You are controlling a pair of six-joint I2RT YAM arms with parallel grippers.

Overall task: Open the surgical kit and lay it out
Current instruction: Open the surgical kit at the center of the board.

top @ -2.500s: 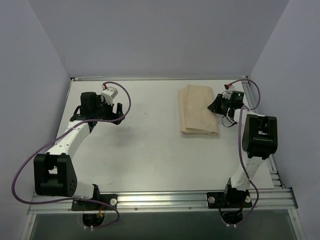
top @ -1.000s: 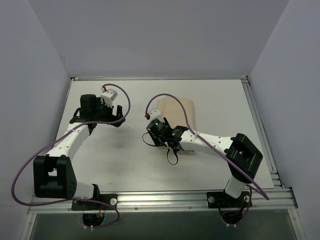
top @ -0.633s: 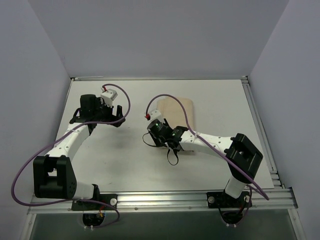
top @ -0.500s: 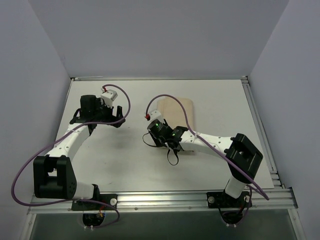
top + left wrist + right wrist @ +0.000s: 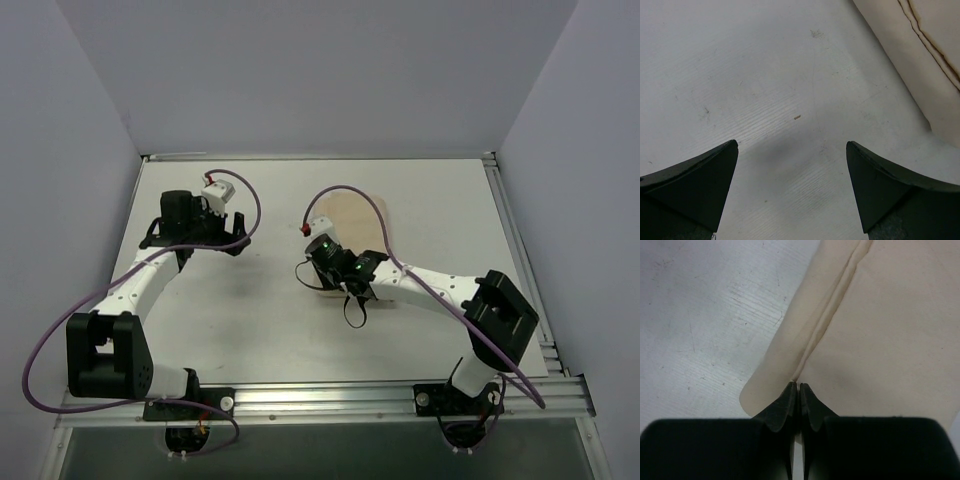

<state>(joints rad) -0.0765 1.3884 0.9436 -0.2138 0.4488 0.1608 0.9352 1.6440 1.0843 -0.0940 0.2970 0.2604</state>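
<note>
We clench the right fingers (image 5: 790, 402) on the folded edge of the beige cloth wrap (image 5: 880, 330), apparently to peel it open, while the left fingers (image 5: 700, 180) hang spread above the surface (image 5: 765, 65).

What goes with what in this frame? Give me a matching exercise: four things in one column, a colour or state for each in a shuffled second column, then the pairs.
Column one
1. left tool
2. right tool
3. cloth wrap
4. table

Column two
A. beige, folded flat
B. white, scuffed
C. open, over bare surface
D. closed on a folded edge

Pairs: 1-C, 2-D, 3-A, 4-B
</note>
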